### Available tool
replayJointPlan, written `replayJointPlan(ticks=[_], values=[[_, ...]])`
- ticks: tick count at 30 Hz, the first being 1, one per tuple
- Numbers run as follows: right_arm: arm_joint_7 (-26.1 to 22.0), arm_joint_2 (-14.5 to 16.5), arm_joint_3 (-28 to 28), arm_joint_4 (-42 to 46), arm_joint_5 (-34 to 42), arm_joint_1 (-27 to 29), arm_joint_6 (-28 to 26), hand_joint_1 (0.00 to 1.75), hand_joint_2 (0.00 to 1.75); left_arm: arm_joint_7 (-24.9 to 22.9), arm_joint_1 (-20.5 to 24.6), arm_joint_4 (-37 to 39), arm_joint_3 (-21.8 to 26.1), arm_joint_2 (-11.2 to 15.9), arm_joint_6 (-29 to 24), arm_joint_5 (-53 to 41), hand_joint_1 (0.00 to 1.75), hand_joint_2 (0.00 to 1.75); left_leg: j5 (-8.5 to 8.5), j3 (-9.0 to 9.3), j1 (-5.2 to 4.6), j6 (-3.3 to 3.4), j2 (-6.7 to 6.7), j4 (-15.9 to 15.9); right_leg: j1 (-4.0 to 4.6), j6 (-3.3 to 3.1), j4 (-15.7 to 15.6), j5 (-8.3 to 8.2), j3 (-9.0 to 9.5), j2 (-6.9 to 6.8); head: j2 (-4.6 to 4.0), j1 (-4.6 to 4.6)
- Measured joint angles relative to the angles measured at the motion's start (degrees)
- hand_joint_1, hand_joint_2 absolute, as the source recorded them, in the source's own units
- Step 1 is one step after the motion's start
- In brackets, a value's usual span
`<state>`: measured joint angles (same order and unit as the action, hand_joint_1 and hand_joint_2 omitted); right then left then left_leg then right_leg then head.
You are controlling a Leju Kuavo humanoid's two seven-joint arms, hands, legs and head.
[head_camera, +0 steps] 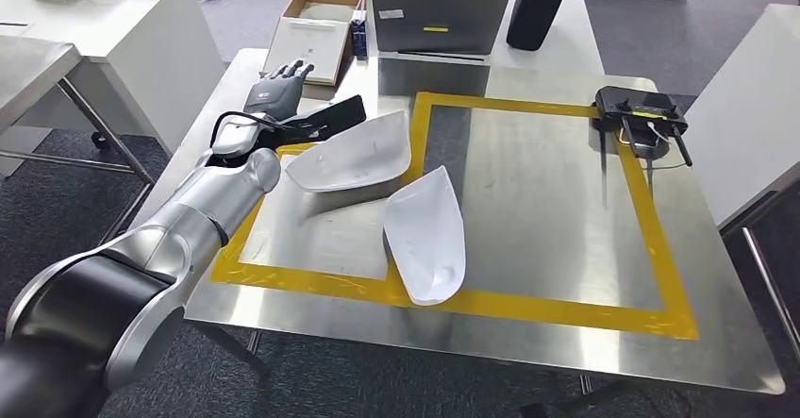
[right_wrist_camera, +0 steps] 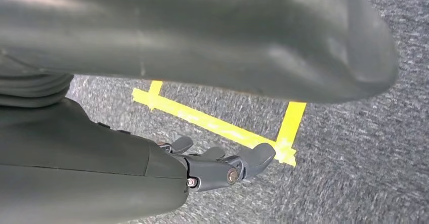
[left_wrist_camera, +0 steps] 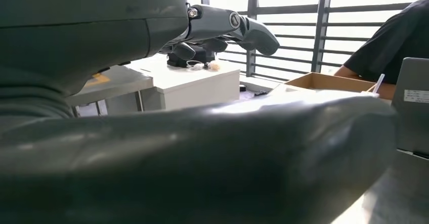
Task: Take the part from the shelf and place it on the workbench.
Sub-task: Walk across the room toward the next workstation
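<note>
Two white shell-shaped parts lie on the steel table [head_camera: 528, 324], both touching or overlapping the yellow tape frame [head_camera: 651, 239]; the nearer part [head_camera: 426, 237] sits inside the frame's near edge, its tip resting on the tape; the farther part [head_camera: 354, 154] lies at the frame's far left corner, partly across the tape, and a black flat piece [head_camera: 330, 116] pokes out from behind it; the left hand [head_camera: 276, 86] hovers just outside that corner with fingers spread and nothing in them, so the part looks released; the right hand [right_wrist_camera: 222, 163] hangs over carpet, fingers loosely apart, holding nothing; the risk I see is the withdrawing left forearm, close beside the farther part, brushing it and sliding it off the frame or into the nearer part.
</note>
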<state>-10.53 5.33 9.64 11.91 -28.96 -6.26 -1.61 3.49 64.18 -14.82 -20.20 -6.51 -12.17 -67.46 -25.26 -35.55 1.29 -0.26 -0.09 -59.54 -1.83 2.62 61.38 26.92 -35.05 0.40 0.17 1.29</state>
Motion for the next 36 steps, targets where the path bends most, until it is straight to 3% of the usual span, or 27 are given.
replayJointPlan(ticks=[3, 5, 7, 9, 10, 11, 12, 15, 17, 19, 20, 22, 24, 25, 26, 27, 28, 30, 31, 32, 34, 36], values=[[-0.09, 0.07, 0.00, 0.00, -0.02, -0.22, 0.04, 0.00, 0.00, -0.05, 0.14, -0.05, -0.03, -0.03, 0.00, -0.29, 0.00, 0.00, 0.40, -0.50, -0.18, -1.29, -0.26, -0.17, 0.24, -1.68, -0.90, -0.02, 0.08, 0.39, 0.00, -0.03], [-0.15, 0.09, 0.00, 0.00, -0.13, -0.41, 0.10, 0.00, 0.00, -0.13, 0.21, -0.02, -0.04, 0.10, 0.01, -0.33, 0.00, 0.00, -0.59, -1.21, -0.05, -1.91, -0.23, -1.13, 0.16, -2.78, -1.24, -0.47, -0.32, 0.26, 0.00, 0.01], [-0.22, 0.11, 0.00, 0.00, -0.27, -0.58, 0.15, 0.00, 0.00, -0.16, 0.22, 0.02, -0.05, 0.23, 0.02, -0.38, 0.00, 0.00, -4.54, -3.07, 0.00, -2.16, -0.14, -5.96, 0.15, -3.66, -1.45, -1.23, -0.96, 0.12, 0.00, 0.09], [-0.27, 0.17, 0.00, 0.00, -0.33, -0.66, 0.18, 0.00, 0.00, -0.17, 0.19, 0.07, -0.07, 0.31, 0.03, -0.46, 0.00, 0.00, -8.86, -5.31, -0.05, -2.21, -0.12, -13.20, 0.39, -3.99, -1.46, -1.94, -1.85, 0.09, 0.00, 0.14], [-0.28, 0.21, 0.00, 0.00, -0.34, -0.67, 0.19, 0.00, 0.00, -0.21, 0.16, 0.09, -0.08, 0.34, 0.06, -0.54, 0.00, 0.00, -9.79, -5.68, -0.09, -2.15, -0.12, -15.48, 0.54, -4.04, -1.44, -2.32, -2.33, 0.09, 0.00, 0.14], [-0.28, 0.25, 0.00, 0.00, -0.35, -0.68, 0.19, 0.00, 0.00, -0.25, 0.15, 0.10, -0.08, 0.38, 0.09, -0.62, 0.00, 0.00, -9.68, -5.15, -0.14, -2.00, -0.12, -15.91, 0.67, -4.03, -1.43, -2.72, -2.80, 0.09, 0.00, 0.15], [-0.27, 0.29, 0.00, 0.00, -0.35, -0.71, 0.19, 0.00, 0.00, -0.28, 0.18, 0.09, -0.08, 0.39, 0.11, -0.70, 0.00, 0.00, -8.65, -3.50, -0.22, -1.74, -0.12, -14.14, 0.77, -3.97, -1.41, -3.12, -3.25, 0.09, 0.00, 0.15], [-0.29, 0.51, 0.00, 0.00, -0.35, -0.89, 0.19, 0.00, 0.00, -0.32, 0.66, -0.12, -0.09, 0.38, 0.13, -0.84, 0.00, 0.00, -5.69, 3.90, -0.74, -0.86, -0.14, -3.20, 0.91, -3.43, -1.41, -4.31, -4.22, 0.05, 0.00, 0.12], [-0.32, 0.64, 0.00, 0.00, -0.35, -1.05, 0.20, 0.00, 0.00, -0.31, 1.04, -0.23, -0.10, 0.36, 0.14, -0.90, 0.00, 0.00, -5.45, 5.24, -1.16, -0.61, -0.19, -0.21, 0.87, -2.72, -1.60, -5.16, -4.42, 0.01, 0.00, 0.17], [-0.34, 0.75, 0.00, 0.00, -0.37, -1.08, 0.20, 0.00, 0.00, -0.30, 1.26, -0.24, -0.10, 0.33, 0.15, -0.96, 0.00, 0.00, -4.55, 4.73, -1.29, 0.03, -0.14, 0.05, 0.73, -1.90, -2.01, -5.85, -4.49, 0.04, 0.00, 0.27], [-0.32, 0.79, 0.01, 0.00, -0.38, -1.06, 0.20, 0.00, 0.00, -0.30, 1.40, -0.24, -0.10, 0.31, 0.15, -0.98, 0.00, 0.00, -3.97, 4.48, -1.23, 0.53, -0.04, 0.21, 0.68, -1.55, -1.79, -5.34, -4.78, 0.02, 0.00, 0.24], [-0.31, 0.81, 0.02, 0.00, -0.40, -1.08, 0.17, 0.00, 0.00, -0.30, 1.69, -0.24, -0.10, 0.25, 0.15, -1.05, 0.00, 0.00, -2.52, 3.51, -0.95, 1.45, 0.13, 0.57, 0.61, -1.03, 1.72, -1.42, -6.24, -0.06, 0.00, 0.12], [-0.34, 0.81, 0.07, 0.00, -0.42, -1.23, 0.13, 0.00, 0.00, -0.31, 1.79, -0.19, -0.12, 0.20, 0.15, -1.20, 0.00, 0.00, -1.28, 1.95, -0.99, 1.81, 0.14, 0.51, 0.65, -0.70, 8.97, 3.77, -8.33, -0.10, 0.00, 0.01], [-0.37, 0.81, 0.11, 0.00, -0.42, -1.34, 0.09, 0.00, 0.00, -0.32, 1.77, -0.14, -0.12, 0.20, 0.20, -1.28, 0.00, 0.00, -0.72, 1.17, -1.02, 1.81, 0.14, 0.45, 0.67, -0.59, 12.08, 5.01, -8.90, -0.10, 0.00, 0.01], [-0.39, 0.81, 0.18, 0.00, -0.42, -1.45, 0.07, 0.00, 0.00, -0.32, 1.76, -0.09, -0.13, 0.20, 0.26, -1.34, 0.00, 0.00, -0.19, 0.41, -1.04, 1.76, 0.15, 0.37, 0.69, -0.54, 13.69, 5.09, -8.68, -0.10, 0.00, 0.01], [-0.41, 0.81, 0.25, 0.00, -0.42, -1.58, 0.04, 0.00, 0.00, -0.32, 1.76, -0.04, -0.13, 0.21, 0.33, -1.39, 0.00, 0.00, 0.32, -0.33, -1.05, 1.66, 0.16, 0.27, 0.71, -0.57, 13.23, 4.18, -7.42, -0.11, 0.00, 0.01], [-0.44, 0.80, 0.32, 0.00, -0.43, -1.72, 0.04, 0.00, 0.00, -0.32, 1.78, -0.04, -0.13, 0.21, 0.39, -1.42, 0.00, 0.00, 0.77, -0.96, -1.05, 1.53, 0.17, 0.16, 0.71, -0.70, 10.68, 2.84, -5.13, -0.11, 0.00, -0.01], [-0.48, 0.77, 0.42, 0.00, -0.51, -2.16, 0.08, 0.00, 0.00, -0.33, 1.91, -0.15, -0.13, 0.25, 0.40, -1.47, 0.00, 0.00, 1.59, -1.99, -1.08, 1.09, 0.22, -0.12, 0.89, -1.24, 2.97, 1.74, 0.45, -0.13, 0.00, 0.05], [-0.47, 0.75, 0.43, 0.00, -0.62, -2.39, 0.14, 0.00, 0.00, -0.33, 2.00, -0.21, -0.13, 0.27, 0.39, -1.49, 0.00, 0.00, 1.98, -2.27, -1.12, 0.76, 0.26, -0.18, 1.06, -1.58, 0.14, 1.75, 2.25, -0.12, 0.00, 0.09], [-0.43, 0.74, 0.44, 0.00, -0.75, -2.63, 0.21, 0.00, 0.00, -0.32, 2.12, -0.26, -0.13, 0.29, 0.37, -1.50, 0.00, 0.00, 2.39, -2.46, -1.12, 0.41, 0.29, -0.17, 1.26, -1.92, -1.48, 2.01, 3.12, -0.09, 0.00, 0.11], [-0.24, 0.76, 0.44, -0.01, -1.00, -2.99, 0.38, 0.00, 0.00, -0.29, 2.34, -0.28, -0.13, 0.37, 0.32, -1.50, 0.00, 0.00, 3.20, -2.64, -1.12, -0.35, 0.30, 0.12, 1.35, -2.66, -2.08, 1.36, 2.90, -0.10, 0.00, 0.10], [0.01, 0.80, 0.44, -0.01, -1.12, -3.35, 0.48, 0.00, 0.00, -0.22, 2.56, -0.27, -0.13, 0.63, 0.31, -1.50, 0.00, 0.00, 1.84, -3.39, -1.05, -1.03, 0.18, -0.86, 1.08, -3.52, -2.65, 0.23, 2.33, -0.29, 0.00, 0.13]])
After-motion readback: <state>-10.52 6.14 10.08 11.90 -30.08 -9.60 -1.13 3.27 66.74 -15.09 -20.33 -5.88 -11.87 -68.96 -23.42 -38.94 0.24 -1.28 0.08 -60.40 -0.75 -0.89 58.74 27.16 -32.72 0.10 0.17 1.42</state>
